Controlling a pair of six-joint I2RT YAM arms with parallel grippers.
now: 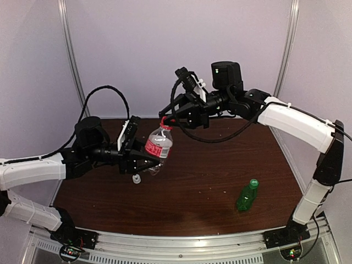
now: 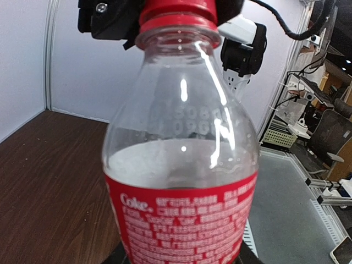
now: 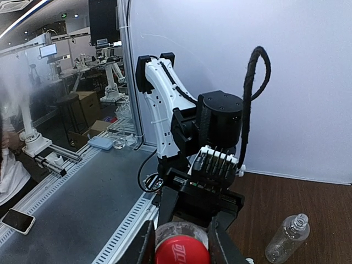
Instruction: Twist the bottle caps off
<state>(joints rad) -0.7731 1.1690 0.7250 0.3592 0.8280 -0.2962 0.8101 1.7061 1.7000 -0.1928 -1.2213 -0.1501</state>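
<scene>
1. Nearest the arm bases, toward the right front of the table (image 1: 209, 165), a green bottle (image 1: 247, 196) has its green cap (image 1: 253, 182) on. It is well apart from both grippers.
2. Further in, under the left arm, a small white piece (image 1: 136, 179) lies on the table. It may be the white nozzle cap, but it is too small to be sure. The right wrist view shows a clear bottle (image 3: 286, 238) standing upright near the left arm, its threaded neck bare.
3. Above the table, the left gripper (image 1: 147, 155) clasps the Coke bottle (image 1: 159, 146) around its lower body and holds it in the air. The bottle's long axis tilts up and away, with the neck toward the back right.
4. At the top of that neck sits the red cap (image 2: 177, 12). The right gripper (image 1: 171, 117) is clenched on it, a black finger (image 3: 220, 242) pressed to each side. The cap lies squarely between the jaws. The gripper comes at the cap from the side, across the bottle's axis, and a turn of the cap about that axis seems to be what unscrewing needs. The right arm is the one on the cap, and the left only steadies the bottle.
5. Beyond, the right arm's black cable (image 1: 220, 137) droops over the table in front of the back wall. Nothing stands between the jaws and the cap.
</scene>
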